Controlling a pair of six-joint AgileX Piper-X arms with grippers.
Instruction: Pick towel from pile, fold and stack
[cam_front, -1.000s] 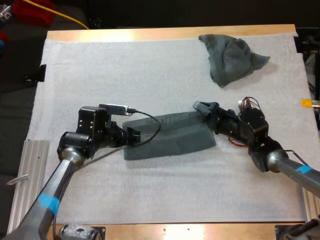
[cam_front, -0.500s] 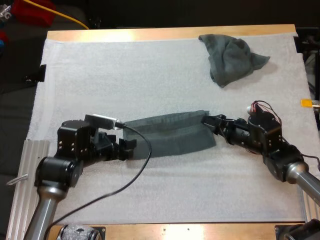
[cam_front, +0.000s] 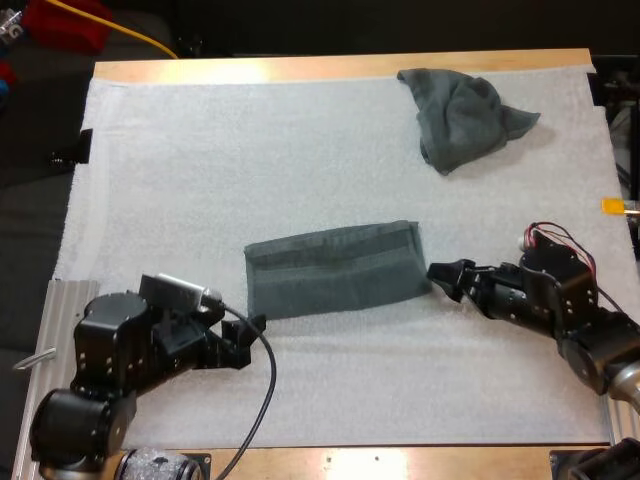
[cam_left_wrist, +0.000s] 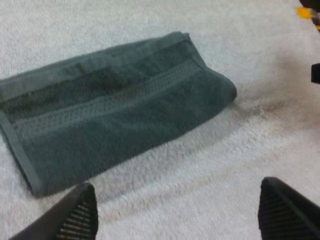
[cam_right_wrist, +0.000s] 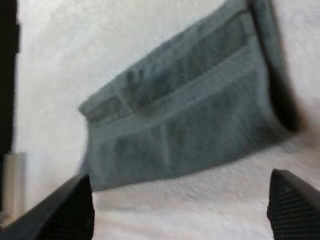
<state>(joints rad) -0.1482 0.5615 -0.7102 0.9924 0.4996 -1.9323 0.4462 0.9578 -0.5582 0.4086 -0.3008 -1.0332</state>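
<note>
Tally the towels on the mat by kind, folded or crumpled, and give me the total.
folded towel: 1
crumpled towel: 1
Total: 2
</note>
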